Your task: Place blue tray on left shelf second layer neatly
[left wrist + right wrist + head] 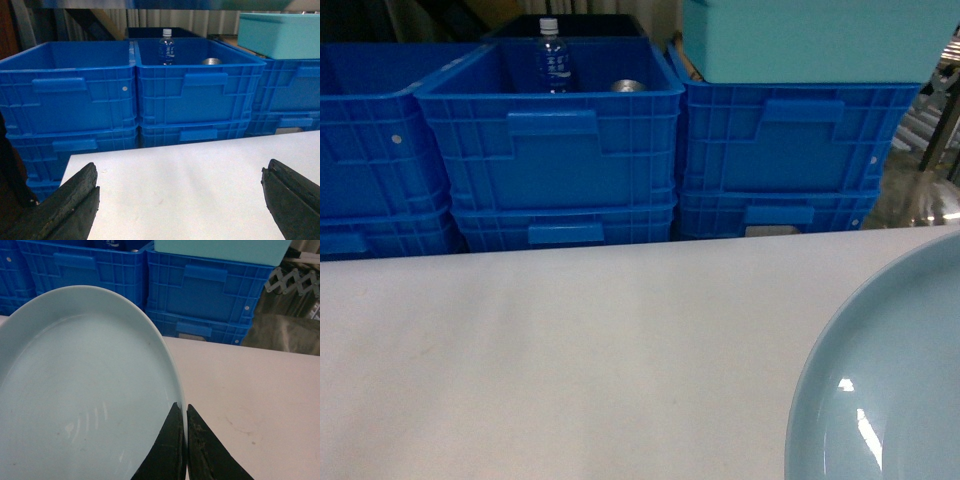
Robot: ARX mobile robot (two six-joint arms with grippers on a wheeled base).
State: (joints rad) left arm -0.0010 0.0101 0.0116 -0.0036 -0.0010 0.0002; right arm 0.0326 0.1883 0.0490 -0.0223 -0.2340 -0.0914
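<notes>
The right gripper holds the pale blue tray [890, 390] up at the white table's right side.

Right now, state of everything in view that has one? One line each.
blue tray: empty, rim pinched by right gripper, jaws shut on it
left gripper: jaws wide open, holding nothing, over the white table
middle top crate: open, holds an upright capped water bottle and a metal can
right crates: stacked, teal box resting on top
</notes>
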